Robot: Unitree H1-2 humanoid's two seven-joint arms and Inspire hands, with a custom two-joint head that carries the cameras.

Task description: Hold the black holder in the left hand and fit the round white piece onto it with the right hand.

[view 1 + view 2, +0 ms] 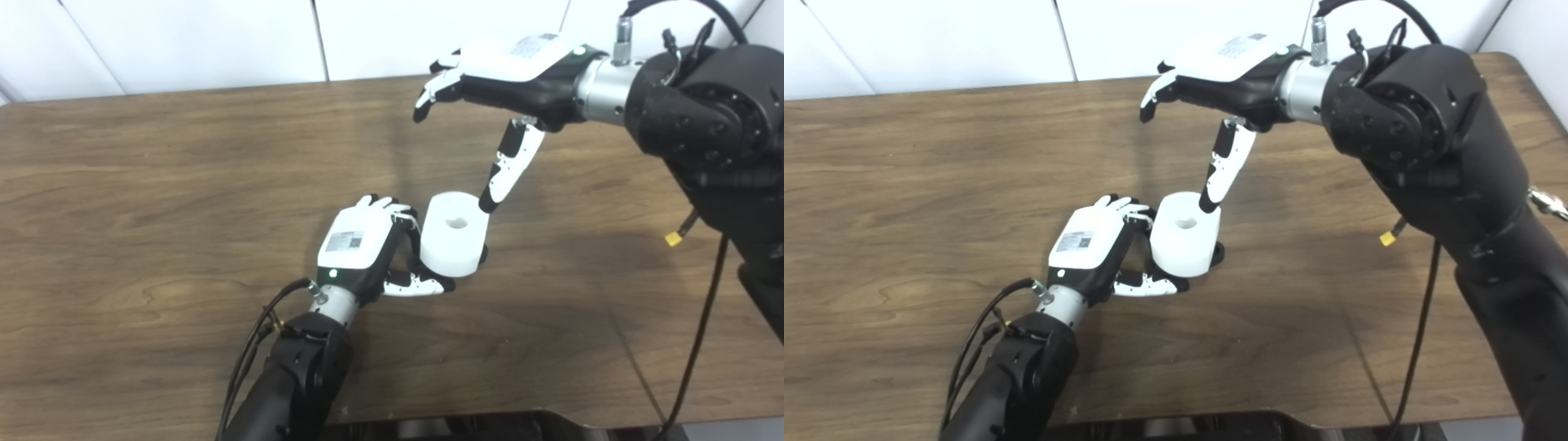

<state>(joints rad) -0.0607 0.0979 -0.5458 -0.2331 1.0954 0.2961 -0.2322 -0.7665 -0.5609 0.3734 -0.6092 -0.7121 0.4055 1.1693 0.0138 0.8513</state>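
Observation:
The round white piece (453, 236), a short cylinder with a hole in its top, stands at mid-table. It sits over the black holder (484, 253), of which only a dark sliver shows at the lower right. My left hand (361, 245) is open beside this stack. Its fingers are at the left side and its thumb (422, 285) lies along the front base. My right hand (490, 79) hovers above and behind with fingers spread. Its thumb (505, 171) points down, and the tip is above the white piece's top rim.
The brown wooden table (153, 202) reaches back to a white wall. A black cable (698, 343) with a yellow tag (674, 239) hangs from the right arm over the table's right side. A dark object (465, 425) lies along the table's front edge.

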